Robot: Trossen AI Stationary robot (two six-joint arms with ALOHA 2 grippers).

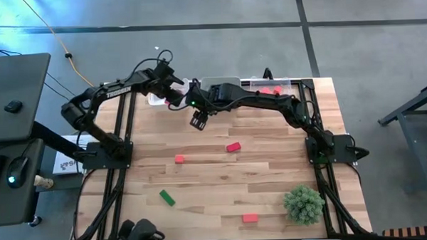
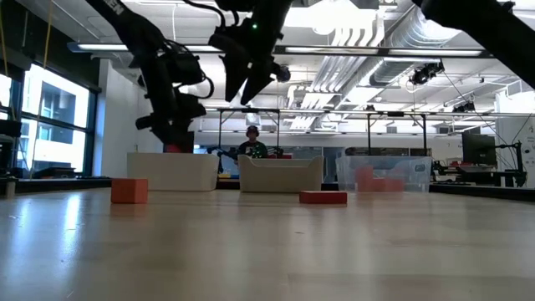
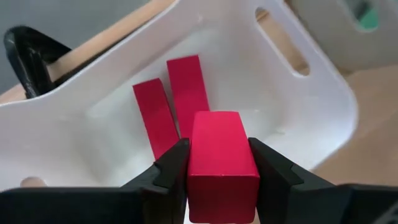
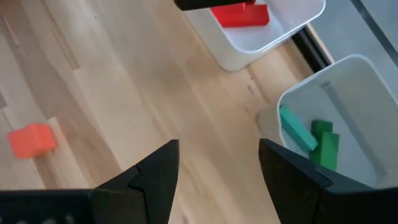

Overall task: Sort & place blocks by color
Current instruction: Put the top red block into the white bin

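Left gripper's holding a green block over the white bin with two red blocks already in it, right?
Not quite: the block in the left gripper is red, not green, as the left wrist view shows. The rest holds: it is clamped between the fingers above the white bin, where two red blocks already lie side by side.

Matt crimson block (image 3: 221, 165), smooth white plastic bin (image 3: 311, 93), pale planked wood table (image 1: 223, 178).
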